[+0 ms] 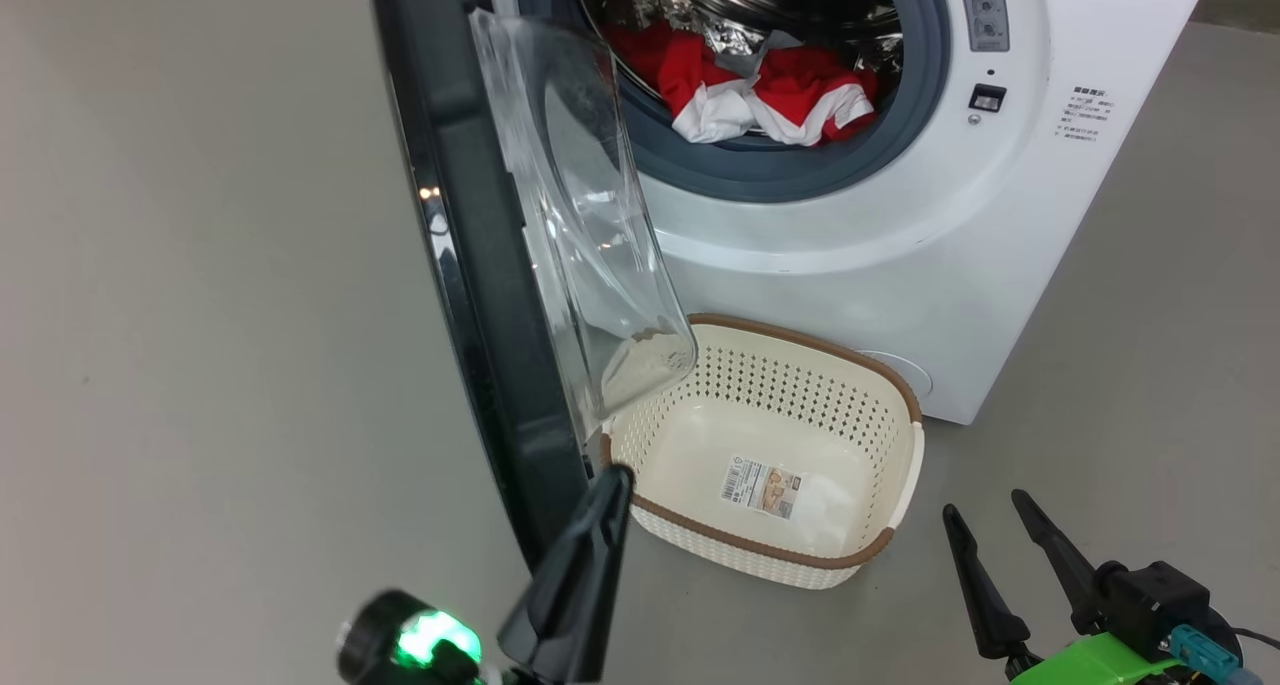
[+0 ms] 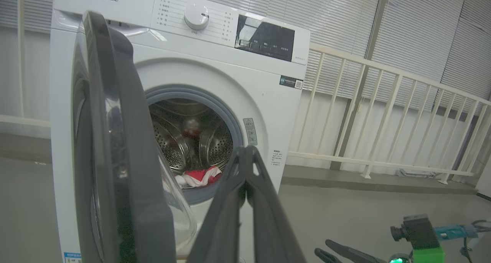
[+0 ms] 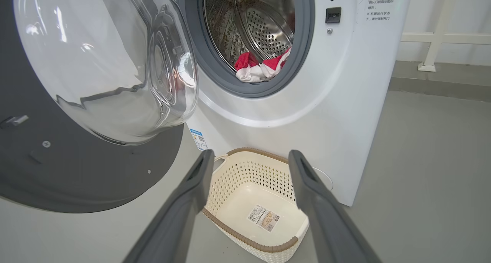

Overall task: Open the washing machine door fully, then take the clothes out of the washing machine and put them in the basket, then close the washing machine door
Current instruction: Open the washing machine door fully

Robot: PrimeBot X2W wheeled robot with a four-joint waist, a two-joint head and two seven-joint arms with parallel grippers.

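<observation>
We're at the big white front-loading washing machine [image 1: 900, 265]. Its large round door [image 1: 470, 265], with a glossy black rim and a bulging clear glass window, stands swung out toward us on the left, edge-on in the head view. It's open, but by my read not yet fully.

The left gripper [image 1: 613, 480] has its two dark fingers [image 2: 226, 217] pressed tight together with nothing between them. The tips are right at the door's near lower edge, on the glass side; whether they touch it, I cannot tell. Closed like that they make one stiff prod, which looks suited to nudging the door wider to the left.

Over on the right, the right gripper [image 1: 985, 505] is held well above the grey floor [image 1: 200, 365], fingers spread wide and empty. It points toward the small cream perforated plastic basket [image 1: 800, 337] with the brown rim.

That basket sits on the floor just in front of the machine, below the opening and with nothing in it, so it's only a short drop. The bright red-and-white clothes [image 1: 770, 95] lie in the steel drum [image 3: 264, 28], bunched against the lower lip of the grey rubber ring [image 1: 760, 180].
</observation>
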